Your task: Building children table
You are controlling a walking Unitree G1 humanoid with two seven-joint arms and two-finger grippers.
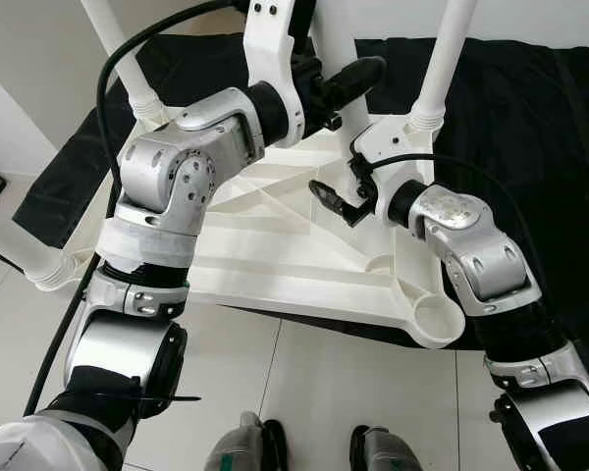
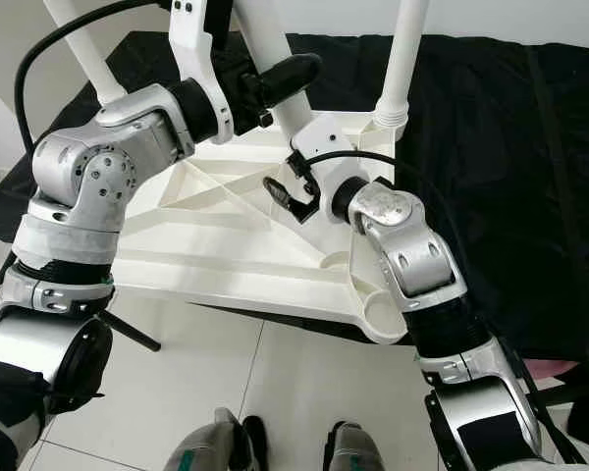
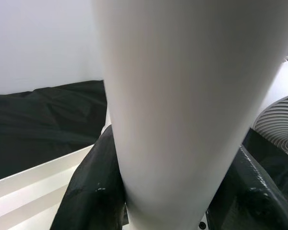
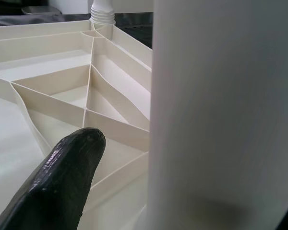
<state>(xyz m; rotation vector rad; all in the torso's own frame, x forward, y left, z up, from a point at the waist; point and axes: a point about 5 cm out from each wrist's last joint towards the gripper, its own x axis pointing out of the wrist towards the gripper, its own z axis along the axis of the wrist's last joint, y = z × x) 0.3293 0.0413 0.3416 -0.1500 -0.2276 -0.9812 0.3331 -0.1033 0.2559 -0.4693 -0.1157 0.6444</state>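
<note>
A: Children's table (image 1: 304,231), white plastic, lay upside down on a black cloth (image 1: 530,128) spread over pale floor tiles (image 1: 304,383), its ribbed underside facing up. What did the left eye view show around it?

B: Three white legs stood in its corner sockets: a far-left leg (image 1: 118,49), a far-right leg (image 1: 442,64) and a near-left leg (image 1: 15,245) angling off toward the robot's left. The near-right socket (image 1: 434,319) sat bare. A fourth leg (image 1: 326,44) stood loose over the table's underside, and the left gripper (image 1: 348,83) held it, one black finger lying across its side.

A: And the right arm?

B: The right gripper (image 1: 336,201) hovered low over the underside, at that loose leg, its fingers parted with the leg between them.

A: The right eye view?

B: Same scene. The left gripper (image 2: 280,78) reached across the loose leg (image 2: 275,69) above the table's far edge, and the right gripper (image 2: 290,196) hung over the ribs below it.

A: The left wrist view?

B: The white leg (image 3: 182,105) stood close between two black fingers (image 3: 93,191), one pressed to each side of it, clamped. Black cloth lay beyond, and a white ribbed disc (image 3: 281,127) showed at the frame's edge; what it was could not be told.

A: The right wrist view?

B: One black fingertip (image 4: 62,182) over the table's ribbed cells (image 4: 77,96), apart from a white leg (image 4: 221,115) just beside it. A leg's threaded collar (image 4: 103,13) sat in the far corner.
</note>
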